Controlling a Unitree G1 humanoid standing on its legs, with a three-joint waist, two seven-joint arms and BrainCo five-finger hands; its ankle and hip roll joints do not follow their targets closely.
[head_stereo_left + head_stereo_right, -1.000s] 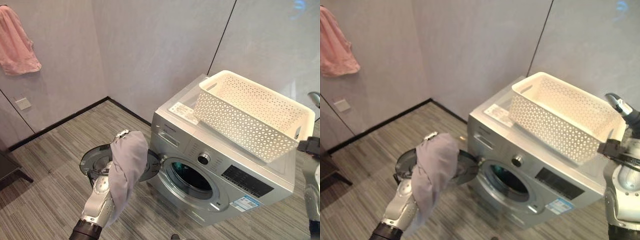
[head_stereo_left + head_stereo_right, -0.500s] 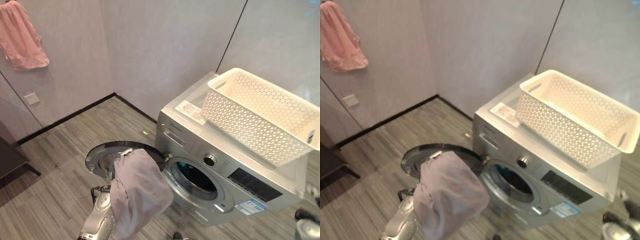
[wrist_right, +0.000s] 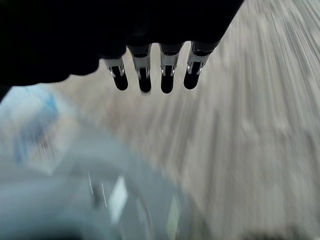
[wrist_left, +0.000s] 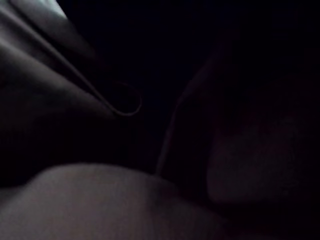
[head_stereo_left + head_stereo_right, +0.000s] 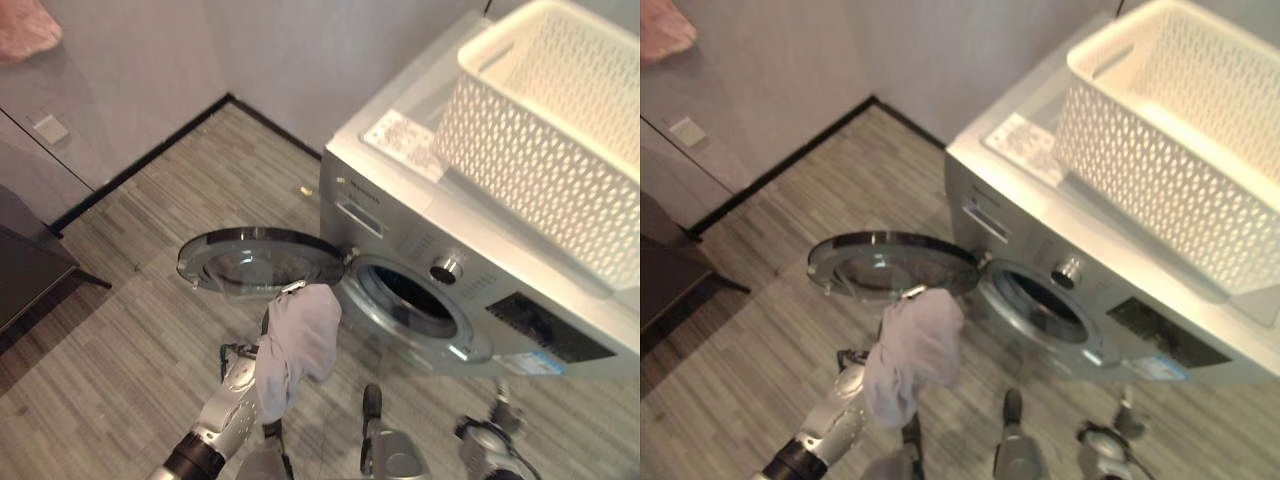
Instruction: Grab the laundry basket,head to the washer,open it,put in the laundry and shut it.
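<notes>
Two hands appear. Left hand [image 5: 240, 372], low in front of the washer [image 5: 470, 300], is draped with a grey garment [image 5: 295, 335] that hangs over its fingers, which are clenched on the cloth; its wrist view shows dark folds of the same garment [image 4: 100, 200] pressed close to the lens. Top of the garment lies just beside the lower left rim of the drum opening [image 5: 410, 300] and just below the round door [image 5: 255, 265], which stands swung fully open to the left. Right hand [image 3: 152, 70] hangs with its fingers straight and side by side, grasping nothing, above the wood-grain floor [image 3: 260, 125]. White perforated laundry basket [image 5: 555, 140] rests on top of the washer toward its right side, beside a white label sheet [image 5: 405, 145]. Control knob [image 5: 445, 268] sits on the front panel above the opening. Pink cloth [image 5: 25, 30] hangs on the wall at far left.
</notes>
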